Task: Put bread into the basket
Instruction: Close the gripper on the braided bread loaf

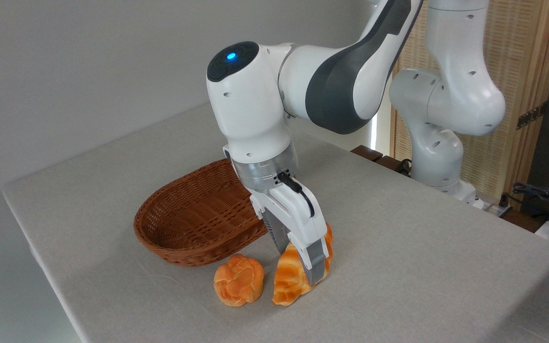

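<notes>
The bread (289, 281), a braided golden loaf with browned patches, lies on the table just right of the basket's near end. My gripper (300, 264) is down over the loaf's middle, open, with one finger on each side of it. The near finger (317, 267) covers part of the loaf; the far finger (280, 240) stands behind it, between loaf and basket. I cannot tell if either finger touches the crust. The basket (184, 250), oval brown wicker with low sides, sits to the left with nothing in it.
A small round orange knotted bun (238, 285) sits right beside the loaf's near end, in front of the basket. The arm's white base (439, 157) stands at the table's far right edge, with cables beyond it.
</notes>
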